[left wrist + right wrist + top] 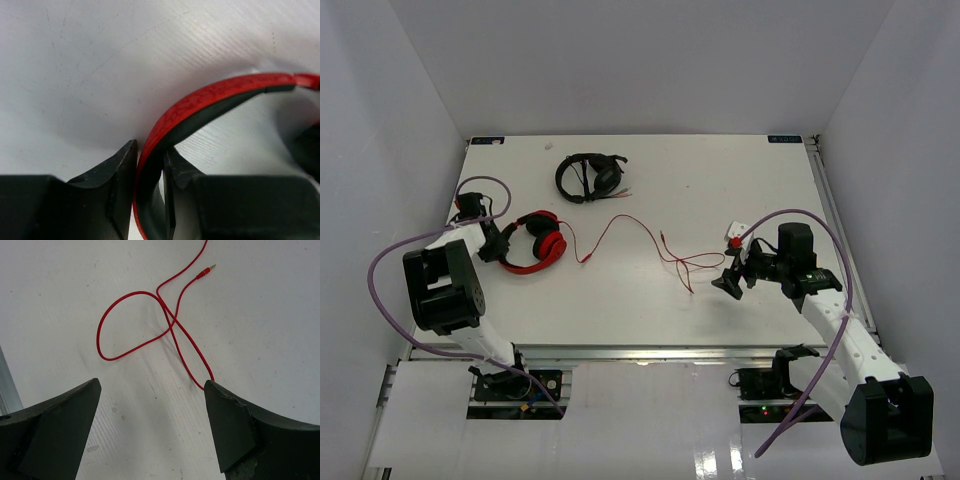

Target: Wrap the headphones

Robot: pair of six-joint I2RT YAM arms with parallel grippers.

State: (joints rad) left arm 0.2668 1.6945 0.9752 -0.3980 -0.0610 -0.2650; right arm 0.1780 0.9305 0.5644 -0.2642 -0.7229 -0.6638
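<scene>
Headphones [535,243], red, lie at the left of the desk [720,170]. Left hand [150,147] is closed on the red headband [210,95], one finger on each side of it. Cable [620,228] trails rightward across the desk to a tangle of loops, with its plug [205,273] lying free. Right hand [152,395] is open, jaws wide apart, over those loops; the cable passes behind one fingertip. A black headset [588,177] lies farther back.

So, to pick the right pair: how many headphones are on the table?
2. The red headphones lie near the left edge, headband in the left claw; the black headphones lie beyond them, toward the far edge. None looks hidden.
</scene>
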